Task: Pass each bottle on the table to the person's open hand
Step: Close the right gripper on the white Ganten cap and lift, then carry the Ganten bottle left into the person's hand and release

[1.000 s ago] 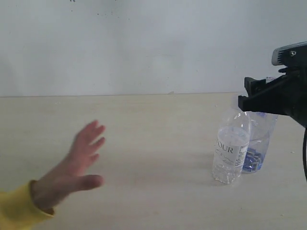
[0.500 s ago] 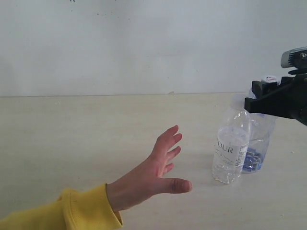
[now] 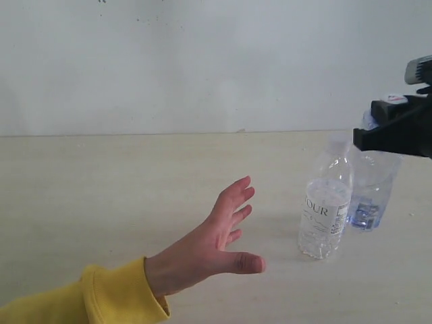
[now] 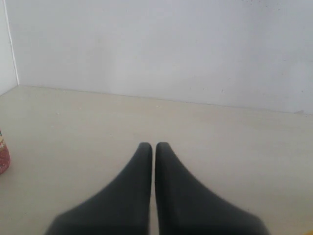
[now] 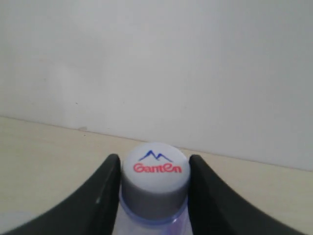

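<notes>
Just beside the right claw (image 5: 154,169) and the taller bottle (image 3: 370,196) it grips, the small clear bottle (image 3: 325,210) stands between them and the person's open hand (image 3: 216,239). Past it, bare bench (image 3: 135,175); overhead, open air.

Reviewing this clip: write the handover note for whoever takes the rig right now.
Left gripper: shut, empty, above the pale beige table.
Right gripper: shut on the top of the taller bluish clear plastic bottle, at its white cap.
Small clear white-capped water bottle: upright on the table, in front of the bluish one.
Red-and-yellow labelled bottle: only a sliver shows, at the left wrist view's edge.
Person's open hand: empty, held out beside the small bottle.
Done: no bottle in the hand. Left: all three handovers.
</notes>
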You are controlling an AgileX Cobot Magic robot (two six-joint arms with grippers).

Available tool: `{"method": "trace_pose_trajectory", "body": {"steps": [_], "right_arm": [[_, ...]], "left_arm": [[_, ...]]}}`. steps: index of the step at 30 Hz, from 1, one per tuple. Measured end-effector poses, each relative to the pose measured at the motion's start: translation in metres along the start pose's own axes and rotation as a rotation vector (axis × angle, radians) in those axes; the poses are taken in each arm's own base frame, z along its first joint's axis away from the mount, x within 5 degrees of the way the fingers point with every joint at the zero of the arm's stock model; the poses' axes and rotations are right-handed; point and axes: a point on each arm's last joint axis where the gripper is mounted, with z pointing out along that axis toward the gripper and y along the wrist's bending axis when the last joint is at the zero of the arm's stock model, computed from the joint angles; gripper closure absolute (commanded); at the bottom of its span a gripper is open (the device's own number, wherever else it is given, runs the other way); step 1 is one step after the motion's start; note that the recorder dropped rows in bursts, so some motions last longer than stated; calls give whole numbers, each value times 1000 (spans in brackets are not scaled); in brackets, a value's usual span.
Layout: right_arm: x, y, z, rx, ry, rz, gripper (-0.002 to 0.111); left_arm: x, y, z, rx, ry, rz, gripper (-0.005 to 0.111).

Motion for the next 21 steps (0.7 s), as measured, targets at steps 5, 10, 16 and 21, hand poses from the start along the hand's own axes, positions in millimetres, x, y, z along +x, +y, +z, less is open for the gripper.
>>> {"method": "trace_pose_trajectory", "body": {"steps": [5,10,16,21], "right_arm": [[-32,-16,-36,143,-28,44,109],[-52,-8,-74,156,-79,84,109],[-28,9,-110,103,-33,78,109],[-17,17,-130,115,27,80,109]], "left_arm": [[0,0,0,0,0,0,103],[0,0,0,0,0,0,103],[0,0,0,0,0,0,103],[0,0,0,0,0,0,103]]}}
